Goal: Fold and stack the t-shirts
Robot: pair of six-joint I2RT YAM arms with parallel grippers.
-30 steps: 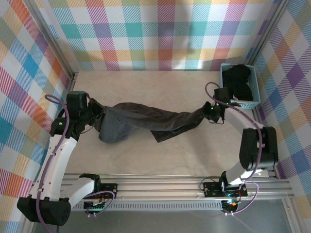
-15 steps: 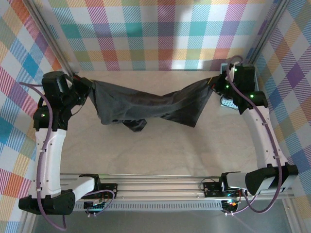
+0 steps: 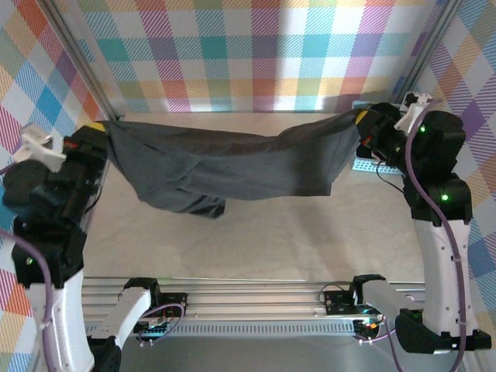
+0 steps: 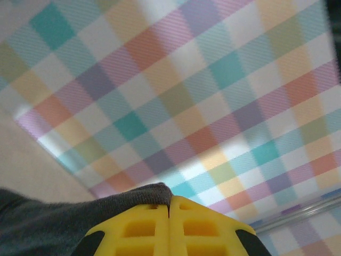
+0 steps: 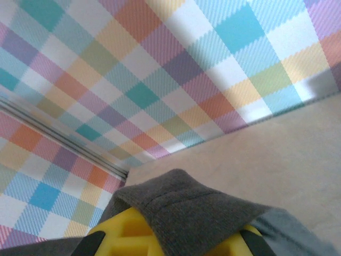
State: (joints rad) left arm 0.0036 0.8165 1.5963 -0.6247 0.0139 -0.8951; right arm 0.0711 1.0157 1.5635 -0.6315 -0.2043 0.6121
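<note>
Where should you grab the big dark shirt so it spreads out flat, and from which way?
Best at the two outer ends of its top edge, one pincer coming from each side. The t-shirt hangs as a long band that sags in the middle, so pulling the ends apart should flatten it. The left pincer and right pincer are shut on those ends.

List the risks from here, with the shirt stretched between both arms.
The left gripper pinches only a thin edge of the t-shirt, so it may slip free. The middle sags with a bunched lobe hanging low, likely to land creased. The end held by the right gripper hangs beside the basket and could snag.
</note>
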